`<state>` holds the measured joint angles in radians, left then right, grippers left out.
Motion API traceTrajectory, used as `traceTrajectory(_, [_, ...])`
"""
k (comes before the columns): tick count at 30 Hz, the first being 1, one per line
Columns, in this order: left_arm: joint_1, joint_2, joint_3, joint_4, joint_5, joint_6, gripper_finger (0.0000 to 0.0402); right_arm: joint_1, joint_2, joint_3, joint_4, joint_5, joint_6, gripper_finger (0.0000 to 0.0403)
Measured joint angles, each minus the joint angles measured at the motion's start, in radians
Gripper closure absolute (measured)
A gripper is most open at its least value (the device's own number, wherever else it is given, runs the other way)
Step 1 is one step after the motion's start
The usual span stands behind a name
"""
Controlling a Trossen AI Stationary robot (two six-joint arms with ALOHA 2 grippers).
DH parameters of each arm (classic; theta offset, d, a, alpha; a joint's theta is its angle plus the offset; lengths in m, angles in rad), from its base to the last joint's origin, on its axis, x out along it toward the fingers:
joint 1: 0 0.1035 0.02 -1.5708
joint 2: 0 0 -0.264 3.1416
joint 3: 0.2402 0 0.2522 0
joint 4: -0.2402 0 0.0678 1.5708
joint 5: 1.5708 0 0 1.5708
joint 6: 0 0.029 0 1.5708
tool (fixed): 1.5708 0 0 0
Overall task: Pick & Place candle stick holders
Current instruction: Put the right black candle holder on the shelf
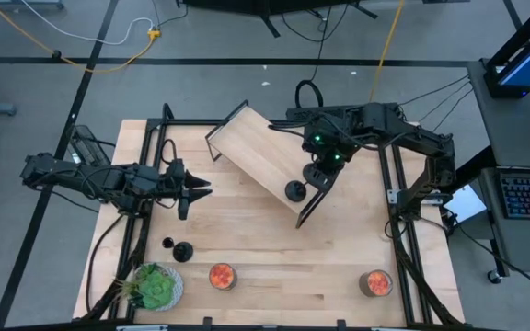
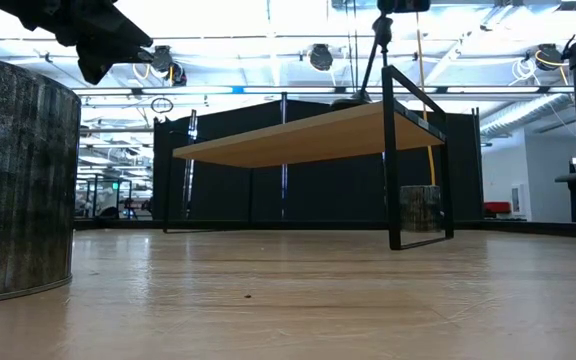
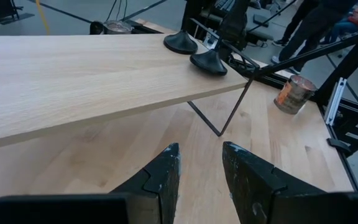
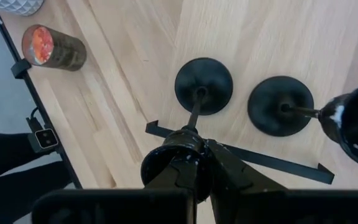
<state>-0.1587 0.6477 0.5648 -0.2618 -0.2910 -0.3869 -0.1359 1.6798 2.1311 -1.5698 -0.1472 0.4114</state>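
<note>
1. Candle stick holders: two stand side by side on the raised wooden shelf (image 1: 263, 156), near its end, and the right hand (image 4: 194, 155) is clamped on the cup top of one candle stick holder (image 4: 203, 86).
2. Second holder (image 4: 280, 105) sits just beside it.
3. Left hand (image 3: 199, 171) hovers over the counter (image 1: 274, 257), fingers narrowly apart, holding nothing.
4. Third holder (image 1: 183, 250) stands on the counter near the plant (image 1: 153, 285).

Both arms matte black w/ jointed segments & black cables along the links. Right arm (image 1: 375, 124) has two green LEDs near the wrist. Left gripper (image 3: 201, 180) fingers (image 3: 164, 176): dark, squared, stepped at base, scuffed pale at the edges.
</note>
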Motion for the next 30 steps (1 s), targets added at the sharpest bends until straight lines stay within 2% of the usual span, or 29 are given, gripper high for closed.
traceTrajectory(12, [0.000,0.000,0.000,0.000,0.000,0.000,0.0275,-0.003,-0.004,-0.001,-0.002,0.019,0.014,0.0378])
traceTrajectory(20, [0.000,0.000,0.000,0.000,0.000,-0.003,0.0275,-0.003,-0.004,-0.001,-0.002,0.015,0.009,0.0385])
traceTrajectory(30, [0.000,0.000,0.000,0.000,0.000,-0.003,0.0275,-0.003,-0.004,-0.001,-0.001,0.015,0.012,0.0331])
